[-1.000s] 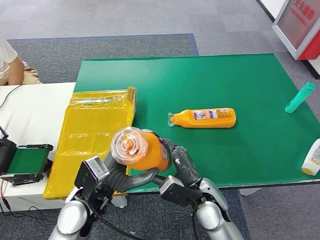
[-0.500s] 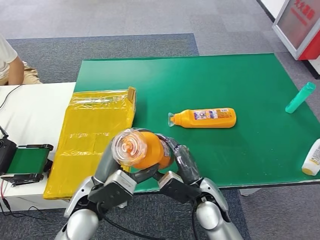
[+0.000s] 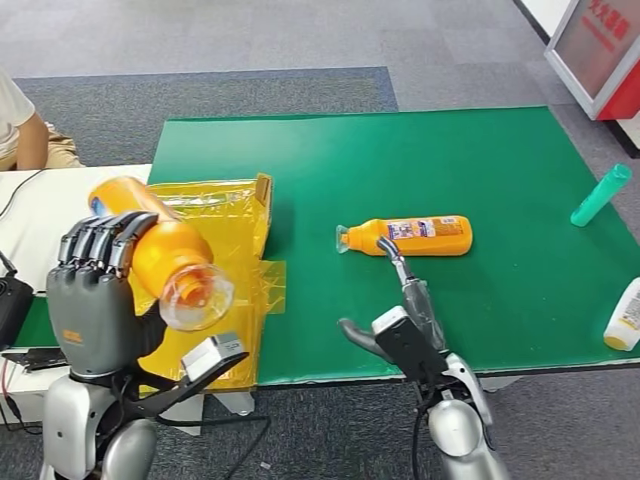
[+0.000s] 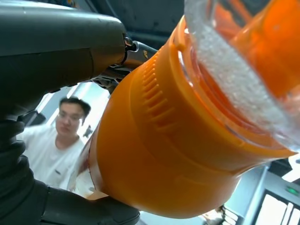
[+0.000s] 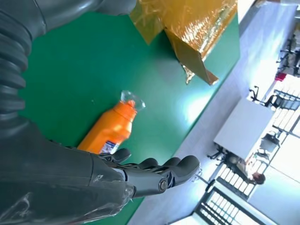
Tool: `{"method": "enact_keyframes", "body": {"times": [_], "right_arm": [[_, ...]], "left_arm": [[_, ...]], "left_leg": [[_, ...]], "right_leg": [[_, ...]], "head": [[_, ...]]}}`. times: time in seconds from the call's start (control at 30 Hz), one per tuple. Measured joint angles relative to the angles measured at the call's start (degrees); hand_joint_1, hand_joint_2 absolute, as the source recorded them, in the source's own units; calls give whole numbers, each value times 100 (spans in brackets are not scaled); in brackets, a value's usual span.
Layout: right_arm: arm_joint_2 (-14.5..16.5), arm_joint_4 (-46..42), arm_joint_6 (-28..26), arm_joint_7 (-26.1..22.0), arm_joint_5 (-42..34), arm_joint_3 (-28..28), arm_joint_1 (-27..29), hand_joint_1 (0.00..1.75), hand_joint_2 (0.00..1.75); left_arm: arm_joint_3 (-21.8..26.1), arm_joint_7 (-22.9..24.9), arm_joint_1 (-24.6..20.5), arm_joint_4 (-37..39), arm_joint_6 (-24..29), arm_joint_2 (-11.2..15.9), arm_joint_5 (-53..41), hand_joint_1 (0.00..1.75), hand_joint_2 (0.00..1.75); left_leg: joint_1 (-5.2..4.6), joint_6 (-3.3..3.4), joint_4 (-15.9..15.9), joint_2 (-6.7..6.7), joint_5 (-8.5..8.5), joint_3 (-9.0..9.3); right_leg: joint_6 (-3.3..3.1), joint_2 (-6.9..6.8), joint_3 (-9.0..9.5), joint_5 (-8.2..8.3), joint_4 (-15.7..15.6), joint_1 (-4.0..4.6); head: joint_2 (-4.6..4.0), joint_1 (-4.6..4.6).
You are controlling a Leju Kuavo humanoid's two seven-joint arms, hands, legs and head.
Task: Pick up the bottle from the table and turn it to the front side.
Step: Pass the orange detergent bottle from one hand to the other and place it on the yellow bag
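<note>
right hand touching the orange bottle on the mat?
Apart. Head view shows the right hand with a fingertip overlapping the lying bottle's lower edge in the picture; its fingers are spread, holding nothing.

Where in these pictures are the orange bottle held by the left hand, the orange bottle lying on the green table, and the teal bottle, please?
held orange bottle (image 3: pixel 162 255), head view, on its orange body.
lying orange bottle (image 3: pixel 411 236), head view, on its label.
teal bottle (image 3: pixel 600 195), head view, mid-body.

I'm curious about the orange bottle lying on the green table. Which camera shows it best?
The head view: the lying bottle shows whole, label and clear cap included. The right wrist view shows its cap end, partly hidden behind the right hand. The left wrist view shows a different, held bottle.
</note>
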Motion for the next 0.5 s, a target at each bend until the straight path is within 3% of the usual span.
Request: {"method": "enact_keyframes", "body": {"times": [0.1,0.2,0.27,0.4,0.47,0.5], "right_arm": [[0,-215,-9,-11,-28,-72,1,0,175],[0,-426,-13,-45,-61,-117,-33,0,175],[0,-547,-5,-67,-86,-135,-68,0,175],[0,-816,10,-185,-153,-146,-92,0,175],[0,-983,19,-240,-185,-146,-102,0,175],[0,-1067,22,-267,-196,-145,-106,0,175]], "left_arm": [[198,136,2,-56,-11,40,-181,175,175],[423,471,-50,-57,-151,265,-194,175,175],[488,1001,-135,-43,-386,564,-195,175,175],[143,2883,-514,249,-1174,1393,-197,175,175],[-106,3272,-641,581,-1341,1692,-198,175,175],[-184,3241,-669,752,-1366,1776,-198,175,175]], "left_leg": [[0,0,0,0,0,0],[0,-3,0,0,2,2],[2,-6,0,0,6,2],[3,-11,0,0,10,2],[2,-11,0,0,10,2],[2,-11,0,0,10,2]], "right_leg": [[0,1,0,1,0,-1],[-2,1,-2,2,0,0],[-4,1,-6,2,2,2],[-7,1,-10,2,12,3],[-7,1,-9,2,14,3],[-7,1,-10,3,14,1]], "head": [[0,1],[0,-1],[0,-1],[0,-1],[0,-2],[0,-1]]}}
